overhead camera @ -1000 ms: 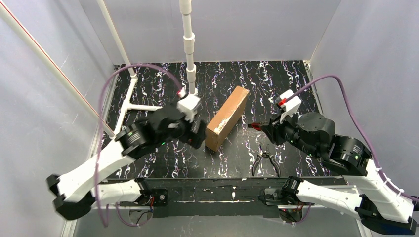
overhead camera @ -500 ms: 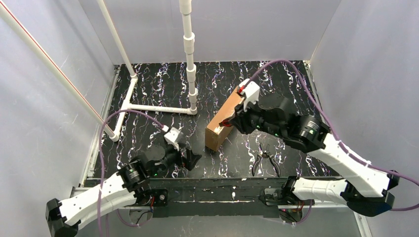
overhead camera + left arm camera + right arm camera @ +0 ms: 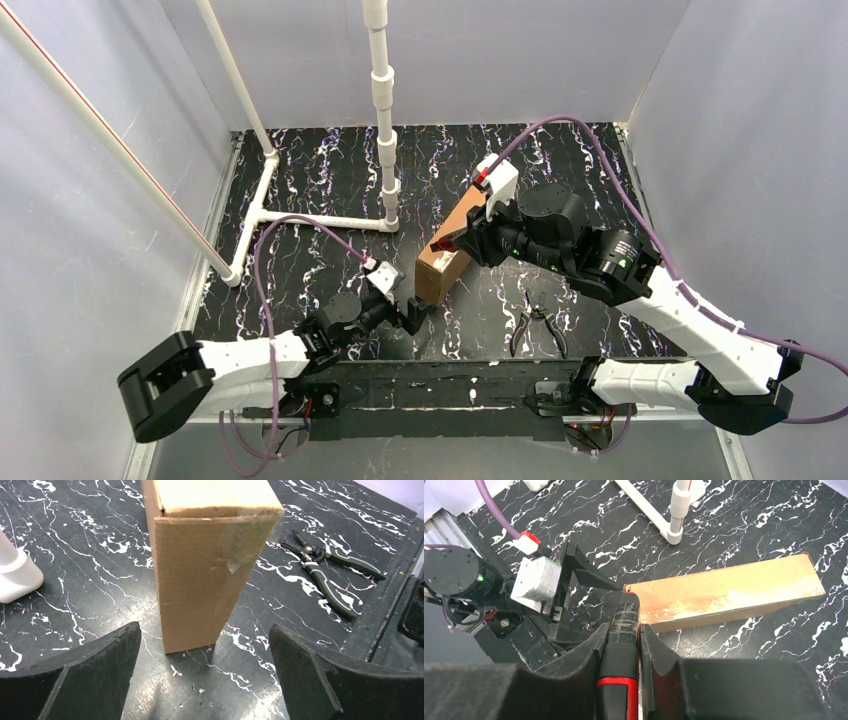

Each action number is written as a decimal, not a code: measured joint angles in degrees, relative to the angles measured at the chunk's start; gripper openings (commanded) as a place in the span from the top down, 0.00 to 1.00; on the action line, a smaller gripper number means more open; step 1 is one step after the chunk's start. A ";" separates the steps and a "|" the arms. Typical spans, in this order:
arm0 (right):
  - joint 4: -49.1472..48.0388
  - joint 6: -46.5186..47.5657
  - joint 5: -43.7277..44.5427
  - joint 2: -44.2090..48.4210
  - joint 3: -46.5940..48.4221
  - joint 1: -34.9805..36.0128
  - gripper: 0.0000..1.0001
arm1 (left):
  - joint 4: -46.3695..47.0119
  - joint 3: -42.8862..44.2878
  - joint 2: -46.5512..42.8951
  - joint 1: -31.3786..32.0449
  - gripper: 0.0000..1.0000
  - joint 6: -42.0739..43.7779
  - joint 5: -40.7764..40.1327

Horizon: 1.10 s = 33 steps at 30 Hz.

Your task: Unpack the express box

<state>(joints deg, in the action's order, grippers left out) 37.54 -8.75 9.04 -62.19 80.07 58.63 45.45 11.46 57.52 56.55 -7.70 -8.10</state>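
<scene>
Moved since a second ago: left gripper (image 3: 412,312), mostly down, to just in front of the box's near end; right gripper (image 3: 447,243), from the right side to over the box's near end.

Top view: express box (image 3: 440,272) stands on edge mid-table, long axis near-left to far-right. Pliers (image 3: 537,330) lie apart on its right.

Left wrist view: fingers (image 3: 90,665) wide apart, nothing between them. Box end face is straight ahead, close.

Right wrist view: jaws clamped on a red-and-black-handled tool (image 3: 625,612), tip at the box's near top corner. Box extends away to the right. Right arm is nearer; the coming move likely follows that axis.
</scene>
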 measured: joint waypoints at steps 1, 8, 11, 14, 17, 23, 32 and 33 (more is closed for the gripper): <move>0.00 0.09 0.26 -0.09 0.24 0.00 0.99 | 2.95 -0.44 1.81 0.11 0.02 0.70 -0.04; 0.04 0.61 2.32 -0.74 1.60 0.76 0.99 | 14.08 0.02 12.41 0.42 0.11 3.65 -0.15; 0.52 1.11 4.17 -0.85 2.03 1.60 0.99 | 16.37 0.94 14.97 0.63 0.17 4.09 -0.98; 1.86 1.88 6.12 -1.20 2.99 2.45 0.99 | 18.34 2.10 17.16 0.68 0.18 4.79 -2.16; 2.40 2.95 7.54 -1.40 3.13 3.39 0.99 | 19.91 3.08 19.08 0.68 0.25 5.40 -3.32; 2.82 4.83 8.63 -1.84 3.13 5.11 0.99 | 22.18 3.67 21.79 0.83 0.42 5.90 -4.79; 1.66 6.03 9.29 -2.38 2.51 7.89 0.99 | 22.40 3.67 21.88 0.94 0.48 6.27 -5.16; 1.44 6.03 9.53 -2.62 2.51 8.24 0.99 | 22.40 3.65 21.86 0.94 0.49 6.27 -5.16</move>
<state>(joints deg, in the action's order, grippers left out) 38.98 -2.72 18.57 -64.82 82.59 66.87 67.85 15.11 79.37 57.49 -1.43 -13.26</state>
